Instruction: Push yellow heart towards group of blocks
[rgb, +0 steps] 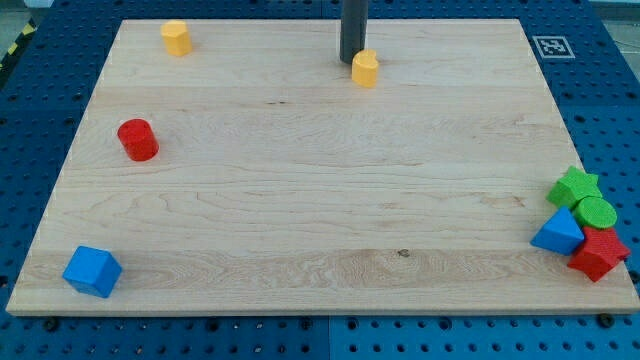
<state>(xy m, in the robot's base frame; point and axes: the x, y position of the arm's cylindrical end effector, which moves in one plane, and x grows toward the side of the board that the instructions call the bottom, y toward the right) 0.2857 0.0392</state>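
Observation:
The yellow heart (365, 68) sits near the view's top centre of the wooden board (300, 200). My tip (351, 61) is right beside it, on its upper left, touching or nearly touching. The group of blocks lies at the board's lower right edge: a green star (573, 186), a green cylinder (597, 212), a blue triangular block (558, 233) and a red block (598, 254). The heart is far from that group.
A second yellow block (176, 38) stands at the top left. A red cylinder (138, 140) is at the left. A blue cube (92, 271) is at the bottom left corner. A black-and-white marker (551, 46) is at the top right corner.

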